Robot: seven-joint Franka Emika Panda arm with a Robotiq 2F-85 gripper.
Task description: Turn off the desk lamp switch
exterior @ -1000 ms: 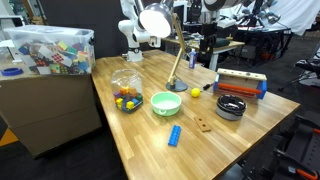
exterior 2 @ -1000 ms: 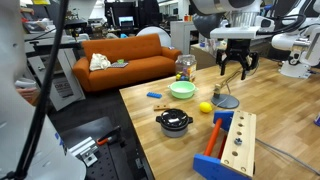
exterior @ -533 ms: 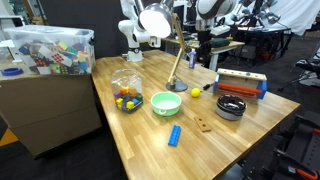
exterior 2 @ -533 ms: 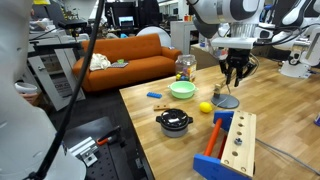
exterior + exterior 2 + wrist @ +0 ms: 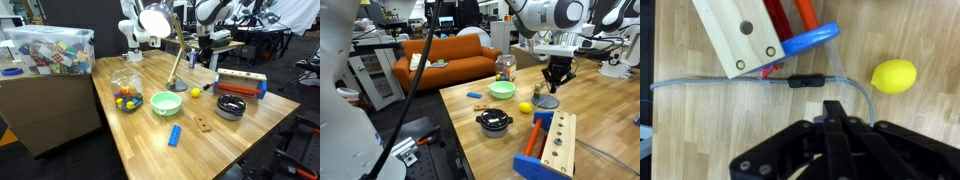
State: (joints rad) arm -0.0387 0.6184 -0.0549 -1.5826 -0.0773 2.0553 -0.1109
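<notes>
Nearest the lens in an exterior view, we see a holed wooden block at lower right of the frame, with a black pot just to its left on the wooden table. Beyond them, right of centre, a lemon lies just beside the round lamp base. The gripper hangs low near that base, pointing down. Its jaws are pressed together with nothing between them, and we cannot tell whether the tips touch anything. Further back sit a green bowl and a jar, while an orange sofa fills the upper left. From the wrist camera we look down on the closed fingers at bottom centre. Above them a cord runs across the tabletop with a dark inline switch at mid-frame, the lemon at right and the block at upper left. In an exterior view a blue brick lies closest to the camera, and the lamp stands mid-table at upper centre of the frame. Its slanted tan stem carries the dome head.
</notes>
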